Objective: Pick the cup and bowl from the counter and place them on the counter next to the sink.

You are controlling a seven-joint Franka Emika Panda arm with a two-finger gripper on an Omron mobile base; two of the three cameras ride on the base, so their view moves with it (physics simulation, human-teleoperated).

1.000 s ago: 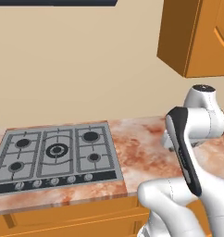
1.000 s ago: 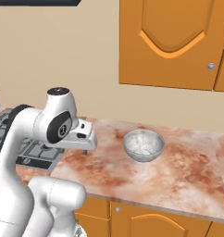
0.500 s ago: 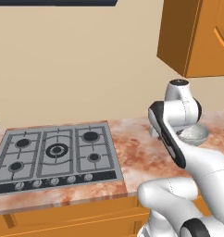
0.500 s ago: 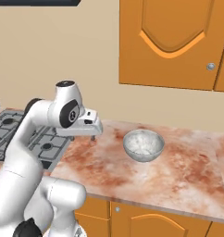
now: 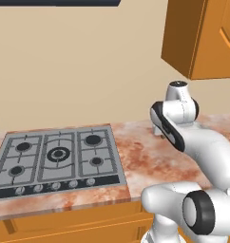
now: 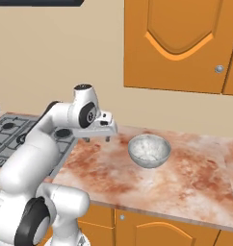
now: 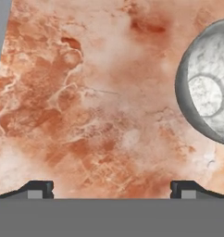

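At the far left the stove (image 6: pixel 12 137) is sitting flush in the counter (image 6: pixel 186 182), its burners bare, so nothing there is asking for my attention. Next to it, my gripper (image 6: pixel 97 139) is hanging above the marbled stone with the fingertips pointing straight down, and I am holding my jaws spread as wide as they go, with nothing between them. I am judging that this wide stance is what the bowl's rim calls for, since a narrower gap would only knock against it.

Looking down through my hand, I am seeing mostly bare pink-and-rust stone under me, with my two dark fingertips (image 7: pixel 37 189) framing that patch. The bowl (image 7: pixel 208 95) is lying off toward the right edge of that view, partly cut off, so I am not over it yet.

Further right along the counter, the bowl (image 6: pixel 148 150) is standing upright on the stone, near my gripper but clearly apart from it, its pale inside facing up. It is sitting well back from the front edge, under the orange wall cabinets (image 6: pixel 181 43), which leaves me room to come down from above rather than from the side.

I am guessing the step in hand is the approach to the bowl, with the lift and the carry to the sink side both not yet done.
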